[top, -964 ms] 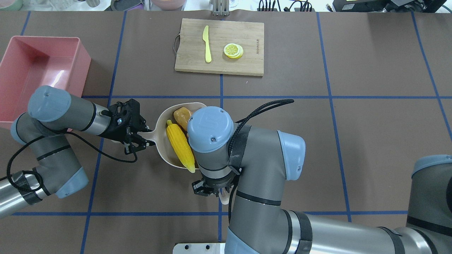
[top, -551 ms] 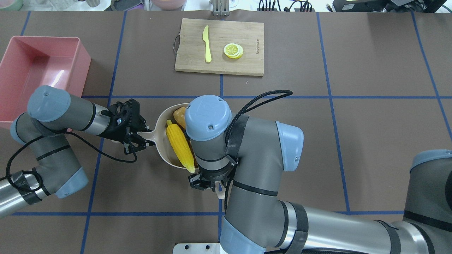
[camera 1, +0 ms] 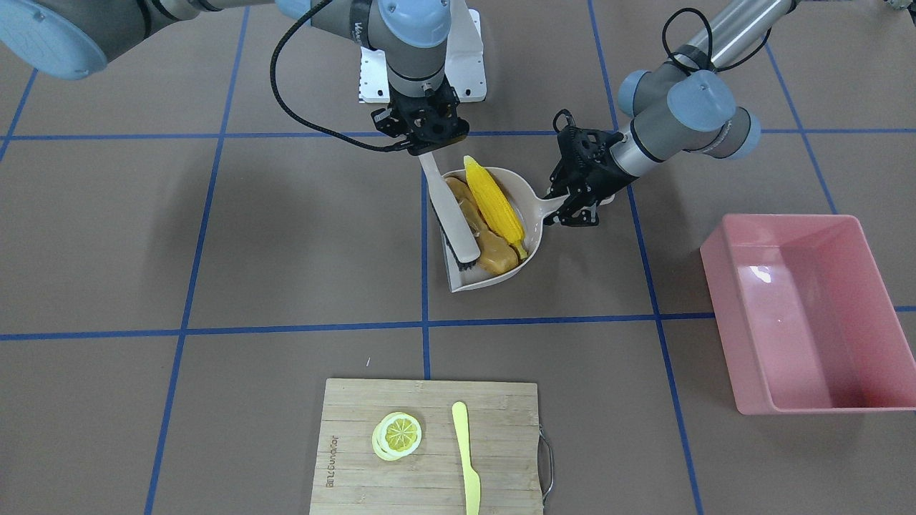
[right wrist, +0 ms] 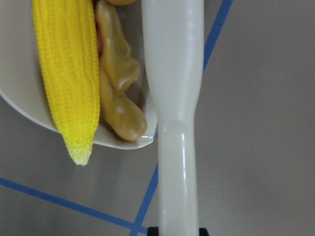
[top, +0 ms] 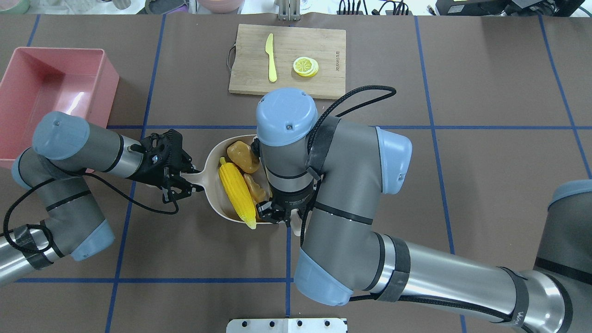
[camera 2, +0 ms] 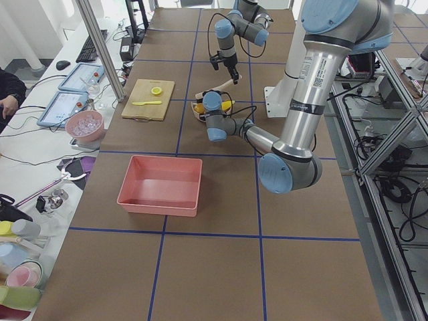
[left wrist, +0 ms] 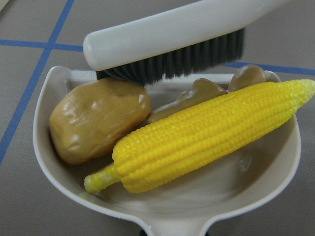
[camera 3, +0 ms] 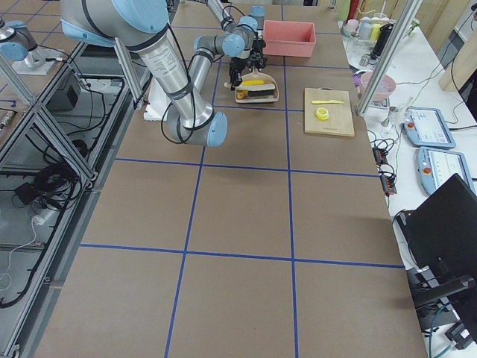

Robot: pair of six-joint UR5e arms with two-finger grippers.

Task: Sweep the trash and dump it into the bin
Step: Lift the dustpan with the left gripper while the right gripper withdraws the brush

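The left gripper (top: 181, 184) is clamped on the short handle of the beige dustpan (top: 210, 162), its fingers pressed together on either side of the handle with no gap showing; the pan sits low on the brown table (top: 416, 194), its open mouth turned away from that gripper. The right gripper (camera 1: 428, 146) is closed tight on the end of the long handle of a white hand brush (camera 1: 452, 218); the right wrist view shows that handle running straight out from between the jaws. The brush lies along the pan's open mouth with its dark bristles pointing down, just behind the potato and the ginger; whether the bristles press on them cannot be told.

All three pieces of trash lie inside the dustpan: the yellow corn cob (left wrist: 211, 132) lies lengthways nearest the pan's handle, with its pale tip poking over the rim; the knobbly ginger root (right wrist: 118, 88) is wedged between the corn and the brush; the brown potato (left wrist: 98, 118) sits at one end, touching the corn. The pink bin (top: 60, 49) stands well apart, beyond the left arm at the table's left end.

On the far side a bamboo cutting board (top: 249, 74) carries a pale yellow knife (top: 270, 58) and lemon slices (top: 305, 66); a line of lettering is burned into the board near one short edge, too small to read.
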